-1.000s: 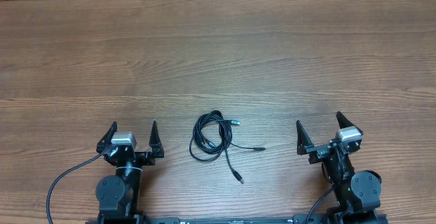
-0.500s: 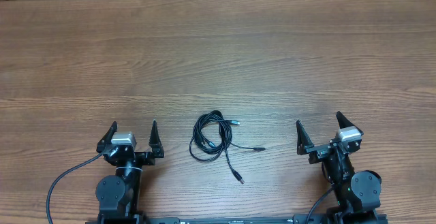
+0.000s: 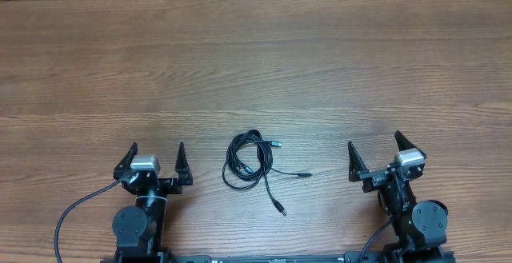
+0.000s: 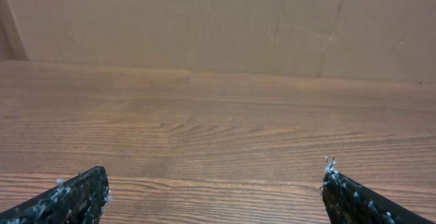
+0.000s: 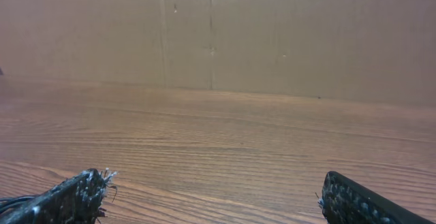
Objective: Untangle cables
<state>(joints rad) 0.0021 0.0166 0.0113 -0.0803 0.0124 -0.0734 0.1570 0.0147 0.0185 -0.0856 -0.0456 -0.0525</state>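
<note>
The cables (image 3: 250,162) lie as a small black coiled bundle on the wooden table, near its front edge and midway between the arms, with plug ends trailing right and down. My left gripper (image 3: 157,151) stands open to the left of the bundle, nothing between its fingers. To the bundle's right my right gripper (image 3: 374,147) is also open and empty. In the left wrist view only bare wood lies between the fingertips (image 4: 82,193). A sliver of the cables (image 5: 10,201) shows at the lower left edge of the right wrist view.
The wooden table (image 3: 256,63) stretches far beyond the bundle to a cardboard wall (image 4: 218,20) at the back. A thicker black cord (image 3: 76,207) runs from the left gripper toward the front edge.
</note>
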